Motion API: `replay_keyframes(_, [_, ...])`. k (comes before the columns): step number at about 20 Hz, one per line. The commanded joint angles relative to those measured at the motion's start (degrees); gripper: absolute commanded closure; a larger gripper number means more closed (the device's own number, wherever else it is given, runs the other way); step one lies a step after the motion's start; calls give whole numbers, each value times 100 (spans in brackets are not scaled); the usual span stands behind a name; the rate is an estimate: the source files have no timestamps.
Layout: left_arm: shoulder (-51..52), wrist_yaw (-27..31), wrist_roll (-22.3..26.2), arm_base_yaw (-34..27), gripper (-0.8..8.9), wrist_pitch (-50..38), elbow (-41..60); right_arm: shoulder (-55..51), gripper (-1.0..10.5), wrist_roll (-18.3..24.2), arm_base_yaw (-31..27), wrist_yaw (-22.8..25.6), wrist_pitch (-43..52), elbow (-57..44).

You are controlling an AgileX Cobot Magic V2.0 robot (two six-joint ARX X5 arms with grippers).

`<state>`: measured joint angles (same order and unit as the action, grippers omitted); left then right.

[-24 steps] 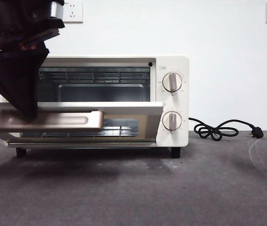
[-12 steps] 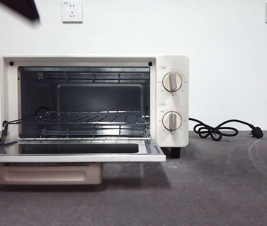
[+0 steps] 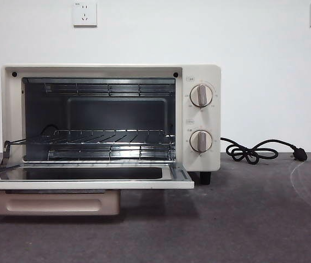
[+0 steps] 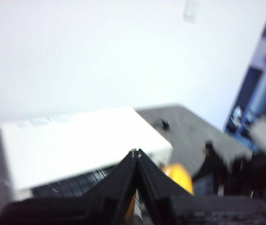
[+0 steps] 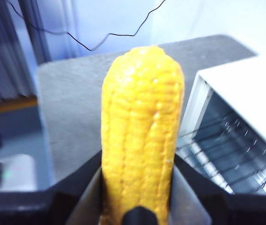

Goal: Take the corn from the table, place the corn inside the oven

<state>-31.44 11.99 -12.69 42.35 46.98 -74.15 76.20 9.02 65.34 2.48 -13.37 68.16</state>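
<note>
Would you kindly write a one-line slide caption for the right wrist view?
Right gripper holds the corn upright between its jaws, above the table, beside the open oven.

The oven is cream-white, with a dark grey cavity crossed by silvery wire racks and two cream-white knobs on its panel. Its lowered door handle is beige. A black cord lies on the dark grey, faintly mottled worktop. The corn is glossy yellow with rows of kernels, between black fingers. In the blurred left wrist view, a yellow-orange patch is probably the same corn.
</note>
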Motion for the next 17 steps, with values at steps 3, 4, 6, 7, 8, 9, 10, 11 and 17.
replay_keyframes(3, [308,378,55,13,819,111,0,688,958,1241,153,710,549,13])
replay_keyframes(4, [358,400,55,13,819,175,0,857,958,1429,151,828,647,13])
replay_keyframes(6, [426,505,55,13,819,345,0,1176,958,1858,146,1091,813,13])
replay_keyframes(7, [435,551,55,13,819,420,0,1327,958,2081,140,1220,901,13])
replay_keyframes(8, [437,610,55,13,819,490,0,1471,958,2323,140,1394,984,13])
replay_keyframes(9, [437,634,55,13,819,581,0,1646,958,2645,138,1655,1091,15])
replay_keyframes(10, [437,656,55,13,819,629,0,1792,958,2896,140,1810,1198,15])
replay_keyframes(11, [435,675,55,13,819,669,0,1915,958,3119,140,1945,1294,15])
replay_keyframes(17, [433,780,98,13,819,734,0,2699,958,4212,87,2826,2229,15])
